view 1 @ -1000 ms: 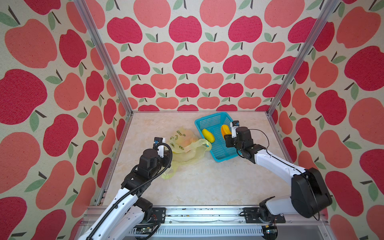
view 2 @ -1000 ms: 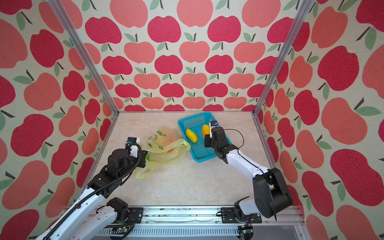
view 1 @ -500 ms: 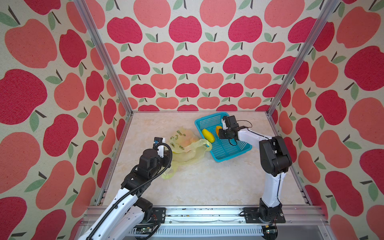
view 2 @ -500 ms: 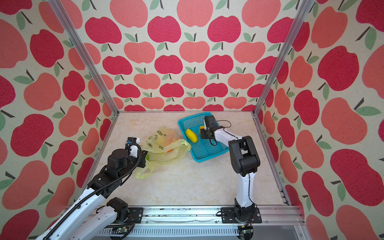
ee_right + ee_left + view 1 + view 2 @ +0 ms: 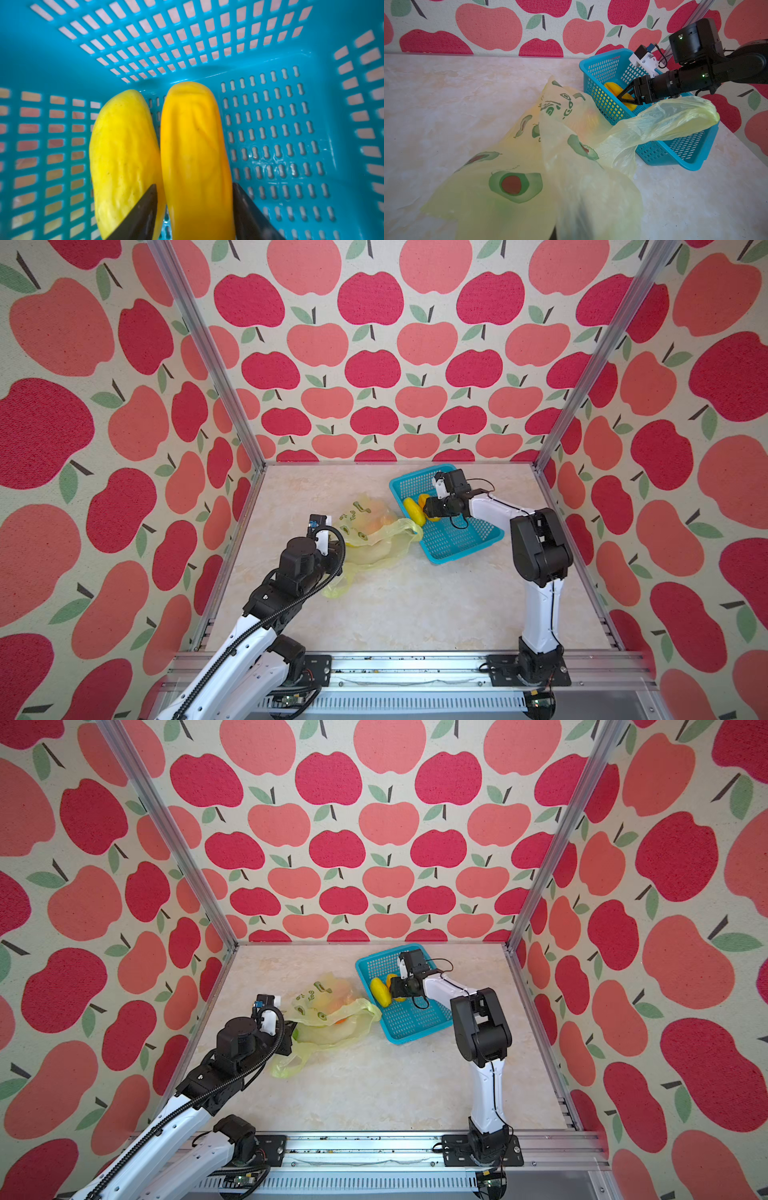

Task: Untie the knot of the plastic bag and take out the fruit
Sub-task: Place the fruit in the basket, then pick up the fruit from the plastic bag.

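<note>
Emptying the bag [image 5: 332, 1011], we have the right claw [image 5: 194, 185] spread around an orange-yellow fruit [image 5: 193, 135] in the basket [image 5: 270, 52], the left claw [image 5: 292, 1032] pinching plastic; next we should reach inside.

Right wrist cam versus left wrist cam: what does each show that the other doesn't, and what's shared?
Right wrist only: the yellow fruit lying against the orange fruit, a finger on either side of the orange one. Left wrist only: the bag, its handle stretched across the basket's front, and the table. Both: the basket, the orange fruit and the right gripper.
</note>
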Available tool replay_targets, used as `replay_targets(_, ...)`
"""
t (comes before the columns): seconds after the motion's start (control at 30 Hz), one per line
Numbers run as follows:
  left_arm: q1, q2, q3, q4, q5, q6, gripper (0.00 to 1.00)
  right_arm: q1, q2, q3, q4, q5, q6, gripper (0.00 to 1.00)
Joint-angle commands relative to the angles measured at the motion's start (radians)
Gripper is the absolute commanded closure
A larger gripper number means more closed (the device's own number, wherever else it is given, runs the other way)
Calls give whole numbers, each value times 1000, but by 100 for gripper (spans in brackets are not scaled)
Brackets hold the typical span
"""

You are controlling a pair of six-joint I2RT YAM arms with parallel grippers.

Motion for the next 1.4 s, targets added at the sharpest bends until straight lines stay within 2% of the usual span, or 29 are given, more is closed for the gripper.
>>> replay_targets(0.0, 7, -2, 0, 7, 18, -1, 100, 3, -30, -4, -28, 13, 9, 29)
replay_targets(0.17, 7, -4, -3, 11, 21, -1, 100, 13, -212, -149, -1, 66, 30, 25)
replay_targets(0.37, 8, 7, -4, 15, 24, -3, 100, 62, -583, -396, 105, 198, 34, 32)
replay_targets(0.5, 8, -1, -5, 13, 24, -5, 100, 214, -815, -547, 263, 238, -67, 38)
replay_targets(0.6, 10, -5, -9, 18, 19, -5, 100, 368, -883, -587, 343, 253, -181, 41)
replay_targets(0.73, 11, 3, -9, 20, 23, -6, 100, 519, -840, -590, 408, 226, -295, 46)
replay_targets(0.87, 11, -2, -7, 17, 24, -6, 100, 602, -727, -568, 458, 216, -337, 51)
replay_targets(1.03, 11, -9, -9, 16, 15, -6, 100, 668, -544, -472, 431, 245, -341, 60)
replay_targets(1.2, 11, -6, -6, 13, 25, -6, 100, 697, -415, -449, 489, 241, -316, 64)
replay_targets(1.37, 11, -14, -9, 16, 23, -6, 100, 696, -349, -448, 550, 265, -277, 66)
